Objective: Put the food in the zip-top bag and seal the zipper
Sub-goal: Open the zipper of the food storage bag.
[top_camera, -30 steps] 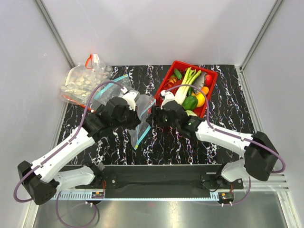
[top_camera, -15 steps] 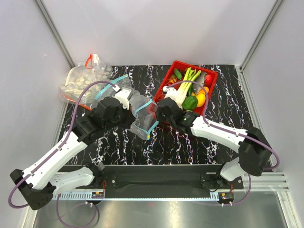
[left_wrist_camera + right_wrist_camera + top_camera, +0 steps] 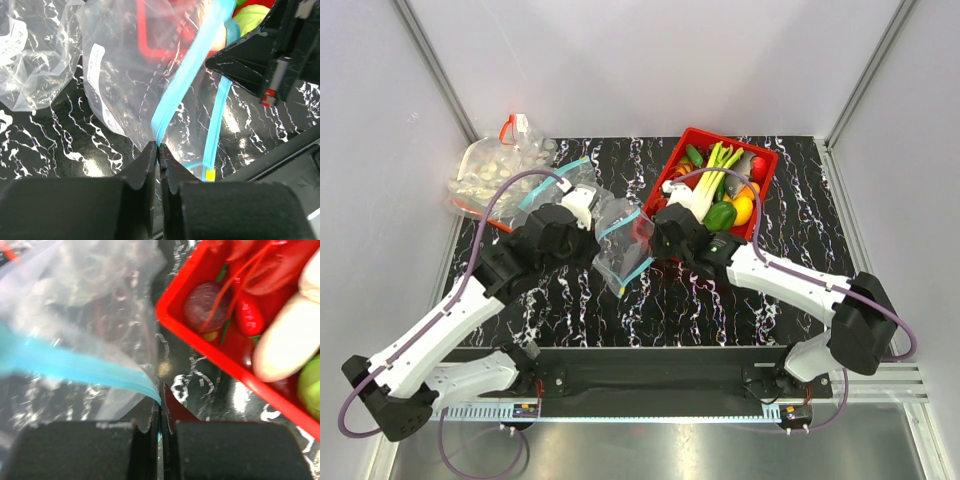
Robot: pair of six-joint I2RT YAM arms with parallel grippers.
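The zip-top bag [image 3: 620,245], clear and crinkly, hangs above the table between my two grippers. My left gripper [image 3: 601,250] is shut on its teal zipper [image 3: 192,70]; the jaws [image 3: 159,148] pinch one strip. My right gripper [image 3: 649,237] is shut on the other strip of the zipper [image 3: 75,367], right at the jaw tips [image 3: 161,396]. The bag's mouth gapes between the strips. The food lies in the red basket [image 3: 760,160]: a leek [image 3: 712,175], a white oval piece [image 3: 287,340] and a small green vegetable [image 3: 694,154].
A clear bag with a red strip and white pieces [image 3: 495,170] lies at the back left. Another crumpled clear bag [image 3: 30,65] rests beside it. The basket's near rim [image 3: 210,352] is close to my right gripper. Yellow, red and green toy produce [image 3: 740,207] fills the basket.
The right gripper has closed onto the teal strip. The left arm barely moved, and the bag now stretches between both grippers beside the basket.
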